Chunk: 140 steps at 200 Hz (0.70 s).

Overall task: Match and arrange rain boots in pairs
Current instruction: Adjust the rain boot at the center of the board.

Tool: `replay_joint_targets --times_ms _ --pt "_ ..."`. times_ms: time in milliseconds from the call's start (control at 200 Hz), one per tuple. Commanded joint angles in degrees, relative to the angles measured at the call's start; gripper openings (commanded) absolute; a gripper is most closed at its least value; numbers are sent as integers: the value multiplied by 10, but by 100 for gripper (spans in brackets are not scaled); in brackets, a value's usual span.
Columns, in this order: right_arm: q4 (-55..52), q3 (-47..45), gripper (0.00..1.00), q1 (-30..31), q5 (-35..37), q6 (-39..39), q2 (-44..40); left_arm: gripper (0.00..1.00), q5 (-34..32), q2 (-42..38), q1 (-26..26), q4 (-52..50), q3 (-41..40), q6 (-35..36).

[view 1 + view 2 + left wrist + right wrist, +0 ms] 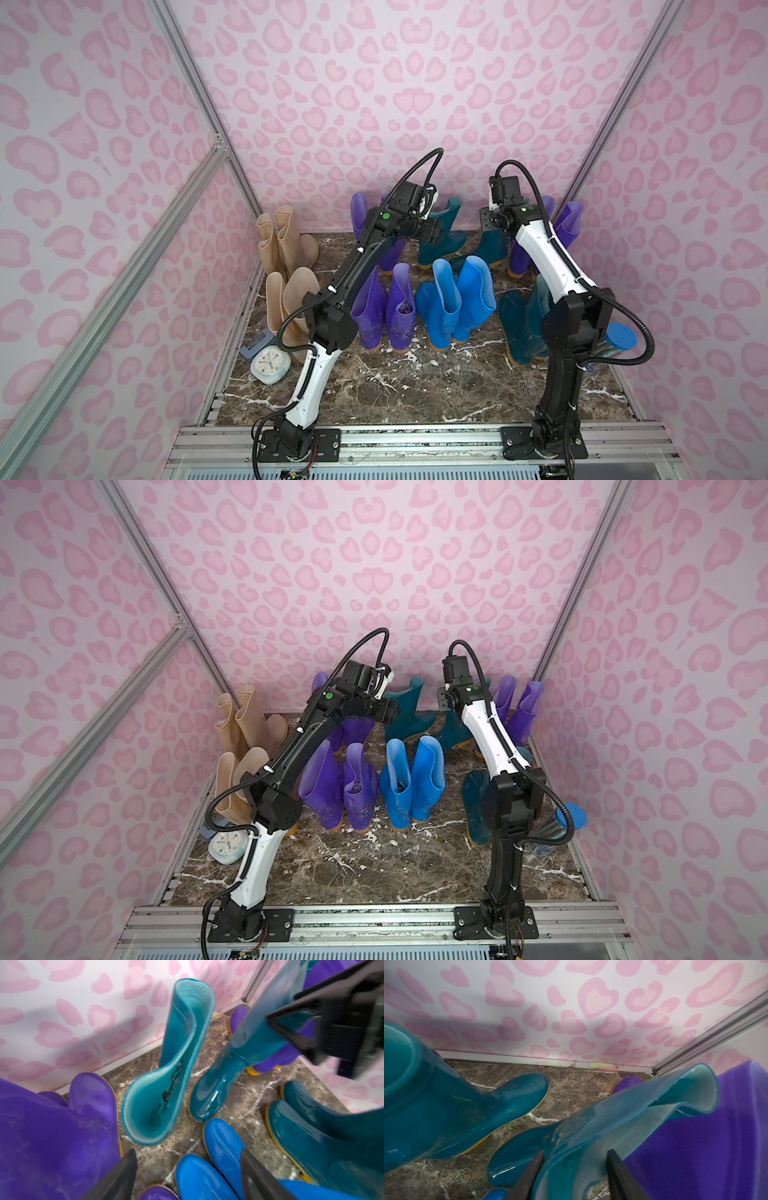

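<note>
Showing the right gripper [574, 1164] closing around the cuff of a tilted glossy dark-teal rubber rain boot [623, 1118] near the rear wall [571, 1001], beside its upright teal mate [446, 1105]; left gripper [188, 1169] spread, empty; beige boots [286, 237], blue boots [440, 299] and purple boots [401, 291] seemingly paired.

A pale round-faced alarm clock [267, 365] sits on the dark marble worktop [395, 386] near its left edge, just in front of a flat grey-blue item [253, 345]. At the right edge stands 1 clear container with a blue lid [622, 337]. Pink heart-print walls [374, 83] enclose 3 sides.
</note>
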Motion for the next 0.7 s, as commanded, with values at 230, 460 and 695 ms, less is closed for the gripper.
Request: replay_joint_targets --times_ms 230,460,695 --pt "65 25 0 4 -117 47 9 2 -16 28 1 78 -3 11" --pt "106 55 0 26 -77 162 15 2 -108 -37 0 69 -63 -44" --pt "148 0 0 37 -51 255 8 2 -125 -67 -1 69 -117 -89"
